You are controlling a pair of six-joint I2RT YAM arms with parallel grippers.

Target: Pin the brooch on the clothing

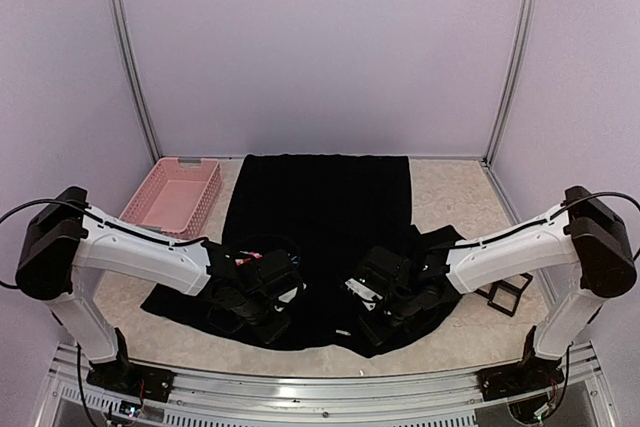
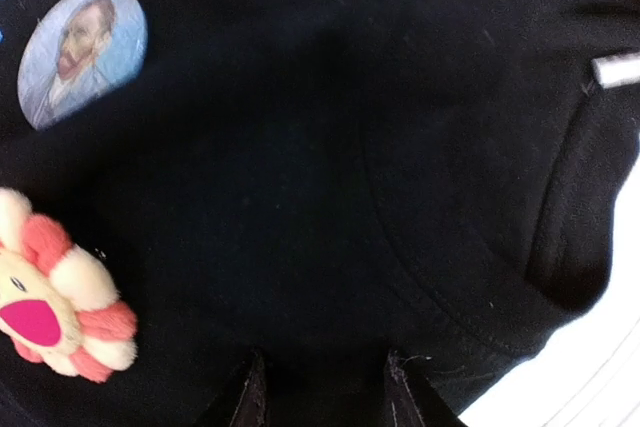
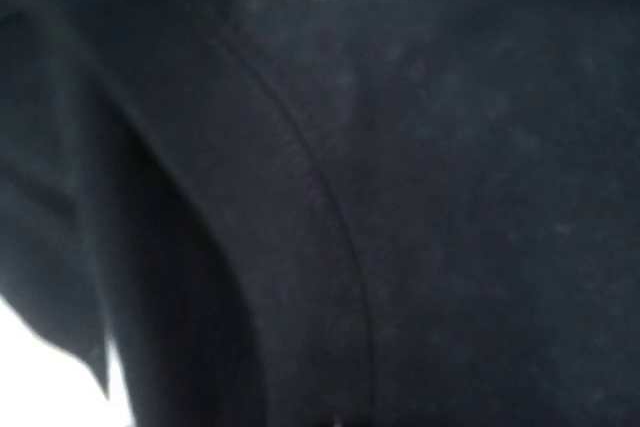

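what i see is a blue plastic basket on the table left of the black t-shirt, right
Not quite: the plastic basket is pink, not blue, as the top external view shows. It does sit left of the black T-shirt.

Seemingly no legible text, brooch (image 2: 82,55) included.

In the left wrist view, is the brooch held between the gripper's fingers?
No: the brooch lies on the shirt, apart from the left gripper at the bottom edge.
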